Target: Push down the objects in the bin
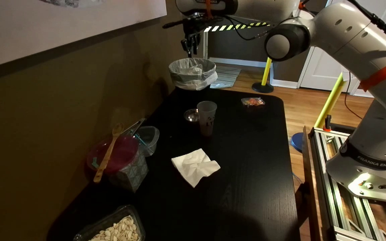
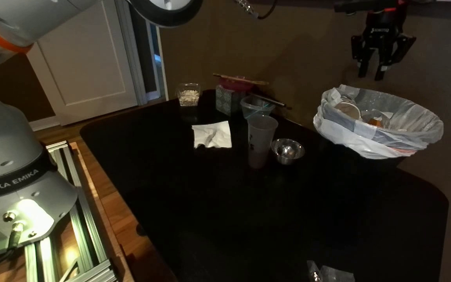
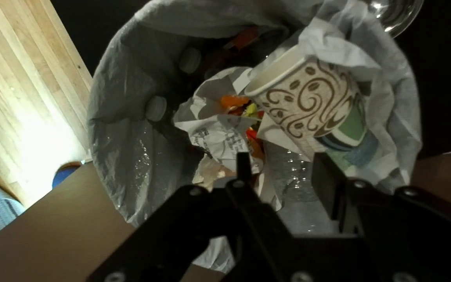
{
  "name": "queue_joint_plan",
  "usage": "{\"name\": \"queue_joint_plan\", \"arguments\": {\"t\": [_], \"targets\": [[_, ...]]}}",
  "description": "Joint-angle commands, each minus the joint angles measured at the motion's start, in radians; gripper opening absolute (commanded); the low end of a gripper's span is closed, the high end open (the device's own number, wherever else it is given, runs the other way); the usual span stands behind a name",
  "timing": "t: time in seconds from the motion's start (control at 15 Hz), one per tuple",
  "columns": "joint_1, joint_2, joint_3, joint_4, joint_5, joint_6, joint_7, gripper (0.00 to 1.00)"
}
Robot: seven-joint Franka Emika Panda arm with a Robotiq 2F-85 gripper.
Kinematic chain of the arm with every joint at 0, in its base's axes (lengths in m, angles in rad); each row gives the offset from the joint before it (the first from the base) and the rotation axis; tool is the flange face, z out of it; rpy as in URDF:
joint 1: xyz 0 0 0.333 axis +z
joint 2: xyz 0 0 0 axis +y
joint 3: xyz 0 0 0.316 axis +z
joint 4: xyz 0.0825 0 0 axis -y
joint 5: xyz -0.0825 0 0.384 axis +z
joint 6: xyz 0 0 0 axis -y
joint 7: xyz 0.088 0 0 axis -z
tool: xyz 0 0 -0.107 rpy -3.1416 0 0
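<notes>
The bin (image 1: 193,82) stands at the table's far end, its pale liner folded over the rim. It also shows in an exterior view (image 2: 378,143) and from above in the wrist view (image 3: 119,105). The objects inside are a patterned paper cup (image 3: 300,94) lying tilted, crumpled printed paper (image 3: 221,139), orange wrapper bits (image 3: 234,102) and clear plastic (image 3: 300,182). The cup also shows in an exterior view (image 2: 349,109). My gripper (image 2: 371,74) points down above the bin, apart from the trash. Its fingers (image 3: 282,168) are open with nothing between them. The bin's lower contents are hidden.
A wall runs close beside the bin. A clear cup (image 2: 262,137) and metal bowl (image 2: 287,152) stand near it. A white napkin (image 1: 195,167), a red-lidded container with a wooden spoon (image 1: 107,154), a clear tub (image 1: 151,140) and a small candy pack (image 1: 253,101) are on the table.
</notes>
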Motion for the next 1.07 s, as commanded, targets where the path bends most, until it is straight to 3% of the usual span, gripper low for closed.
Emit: {"name": "queue_joint_plan", "arguments": {"t": [0.0, 0.2, 0.4, 0.73, 0.8, 1.0], "targets": [[-0.027, -0.069, 0.052, -0.026, 0.019, -0.074, -0.130, 0.78], [-0.048, -0.098, 0.064, -0.029, 0.015, -0.116, -0.224, 1.00], [-0.070, -0.111, 0.086, -0.037, 0.034, -0.152, -0.278, 1.00], [-0.065, -0.077, 0.121, -0.001, 0.020, -0.201, -0.529, 1.00], [-0.064, -0.072, 0.103, 0.019, 0.016, -0.191, -0.446, 1.00], [-0.059, -0.067, 0.109, 0.019, 0.017, -0.192, -0.503, 1.00]]}}
